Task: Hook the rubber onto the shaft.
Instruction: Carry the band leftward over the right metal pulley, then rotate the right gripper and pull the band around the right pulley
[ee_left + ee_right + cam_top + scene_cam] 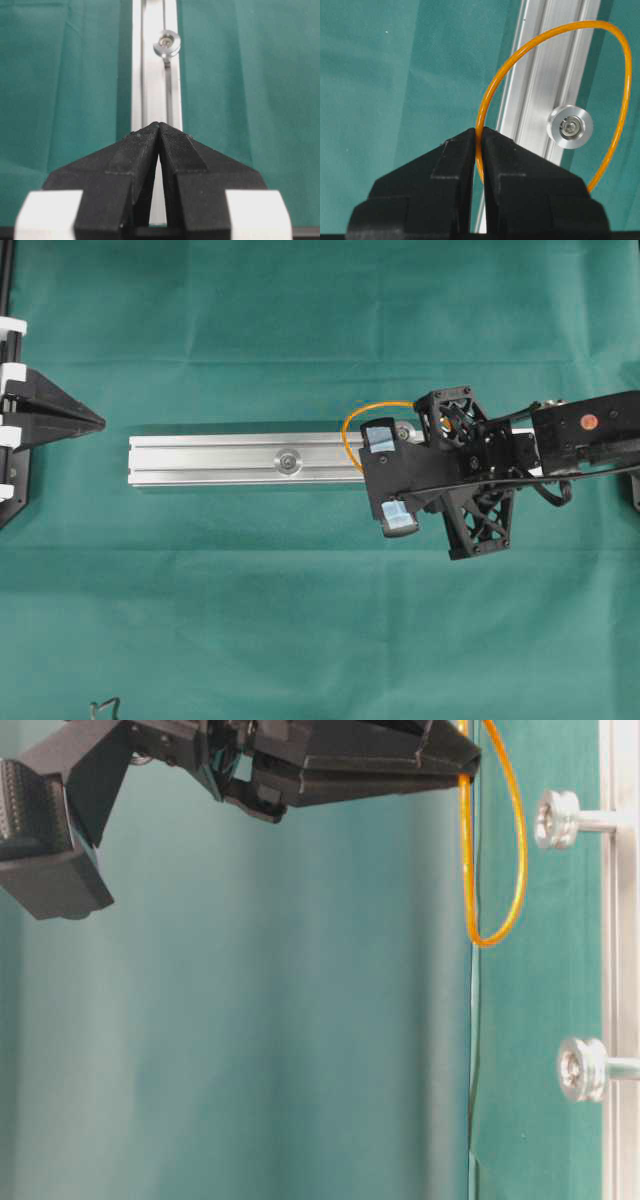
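Rubber band (496, 95), orange, is pinched between the closed jaws of the right gripper (480, 135), its loop hanging above the aluminium rail (220, 460) and near, but not around, one pulley-headed shaft (570, 126). Left gripper (159, 127) sits closed and empty at the rail's far end.

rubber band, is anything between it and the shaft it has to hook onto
Nothing visible. The right end effector holds the rubber band pinched, and the loop hangs in open air near the shaft on the aluminium rail, not yet hooked on it.
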### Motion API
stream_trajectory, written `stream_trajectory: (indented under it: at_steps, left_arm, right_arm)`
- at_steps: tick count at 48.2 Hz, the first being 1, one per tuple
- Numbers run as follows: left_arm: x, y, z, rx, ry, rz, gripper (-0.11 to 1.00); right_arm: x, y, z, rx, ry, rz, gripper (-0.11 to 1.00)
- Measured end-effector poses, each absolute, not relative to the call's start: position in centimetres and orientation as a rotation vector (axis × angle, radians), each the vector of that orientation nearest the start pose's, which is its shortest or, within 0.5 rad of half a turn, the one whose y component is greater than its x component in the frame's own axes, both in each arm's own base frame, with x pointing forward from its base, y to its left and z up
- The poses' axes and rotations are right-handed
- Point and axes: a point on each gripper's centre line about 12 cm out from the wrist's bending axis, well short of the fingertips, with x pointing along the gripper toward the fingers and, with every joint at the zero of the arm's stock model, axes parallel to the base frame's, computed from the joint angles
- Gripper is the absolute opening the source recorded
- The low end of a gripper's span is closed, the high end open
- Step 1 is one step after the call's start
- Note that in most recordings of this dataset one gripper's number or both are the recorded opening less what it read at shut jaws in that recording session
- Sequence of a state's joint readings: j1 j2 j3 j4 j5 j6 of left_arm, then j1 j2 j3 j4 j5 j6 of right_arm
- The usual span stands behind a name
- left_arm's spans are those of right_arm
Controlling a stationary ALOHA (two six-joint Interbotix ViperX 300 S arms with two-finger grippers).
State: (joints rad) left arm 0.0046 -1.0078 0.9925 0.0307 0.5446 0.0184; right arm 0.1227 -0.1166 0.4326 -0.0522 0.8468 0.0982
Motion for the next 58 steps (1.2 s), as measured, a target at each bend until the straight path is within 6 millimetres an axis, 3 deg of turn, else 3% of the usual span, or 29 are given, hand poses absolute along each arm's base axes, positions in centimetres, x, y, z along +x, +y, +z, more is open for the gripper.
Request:
stream_trajectory:
  at_steps: [58]
  left_arm:
    - [18.0, 0.3, 28.2, 0.045, 0.529, 0.008, 0.02]
  right_arm:
    - [35.7, 6.2, 22.4, -0.029, 1.148, 0.092, 0.07]
